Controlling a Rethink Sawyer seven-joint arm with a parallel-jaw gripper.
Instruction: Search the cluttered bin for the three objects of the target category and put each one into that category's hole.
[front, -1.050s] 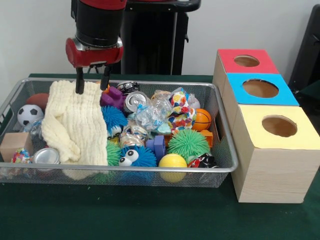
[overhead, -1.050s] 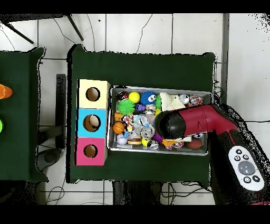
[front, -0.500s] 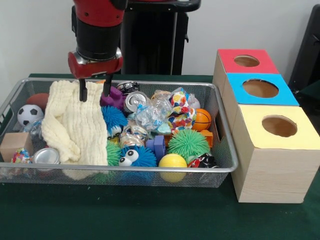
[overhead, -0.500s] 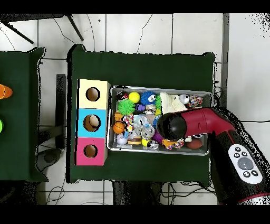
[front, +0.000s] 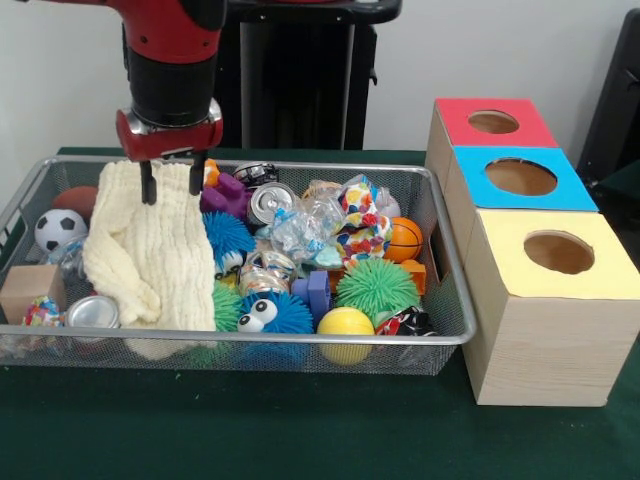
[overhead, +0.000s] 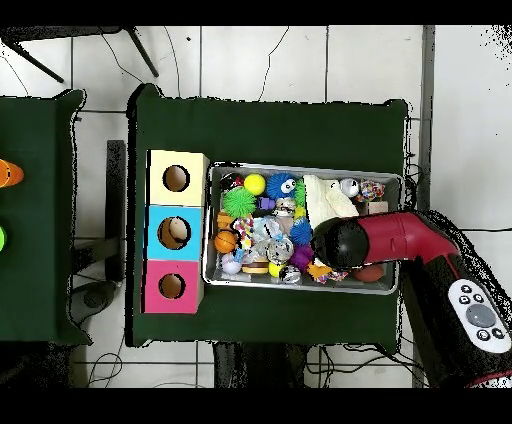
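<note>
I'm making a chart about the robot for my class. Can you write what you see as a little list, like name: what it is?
bin: wire mesh bin on a green table, full of toys
gripper: gripper hangs over the far end of the yellow cloth, jaws open with nothing between them
cloth: pale yellow cloth draped over the toys
balls: soccer ball, basketball, yellow ball
cans: silver can beside the cloth
boxes: red box, blue box, yellow box, each with one round hole on top

A wire-mesh bin (front: 440, 335) lies crammed with balls, cans, fuzzy toys and a cream cloth (front: 150, 250) (draped toward its left end); beside its right edge stand three holed boxes (front: 530, 250).
</note>
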